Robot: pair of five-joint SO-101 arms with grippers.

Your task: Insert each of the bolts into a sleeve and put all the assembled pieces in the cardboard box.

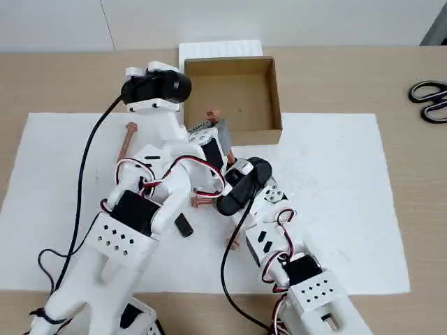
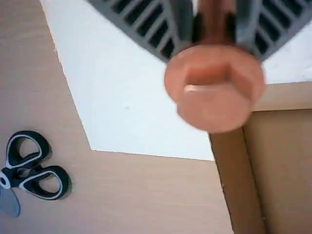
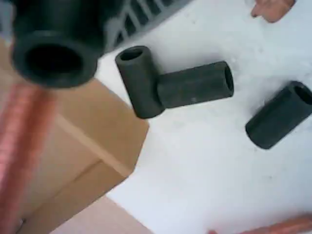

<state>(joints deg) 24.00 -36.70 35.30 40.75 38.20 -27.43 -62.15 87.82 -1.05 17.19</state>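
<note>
My left gripper (image 2: 212, 29) is shut on a copper bolt (image 2: 214, 87), whose hex head faces the camera. In the high view that bolt (image 1: 213, 114) hangs at the front left corner of the cardboard box (image 1: 276, 98). My right gripper (image 3: 73, 19) is shut on a black sleeve (image 3: 56, 46) with its open mouth showing. A threaded copper shaft (image 3: 19, 146) runs up to the sleeve's rim above the box corner (image 3: 97, 131); whether they touch I cannot tell. Three loose sleeves (image 3: 195, 85) lie on the white paper.
More copper bolts lie on the paper at the left (image 1: 128, 139), between the arms (image 1: 202, 201) and beside the right arm (image 1: 232, 241). A black sleeve (image 1: 184, 225) lies by the left arm. Scissors (image 1: 429, 98) rest at the table's far right. White foam (image 1: 220, 49) sits behind the box.
</note>
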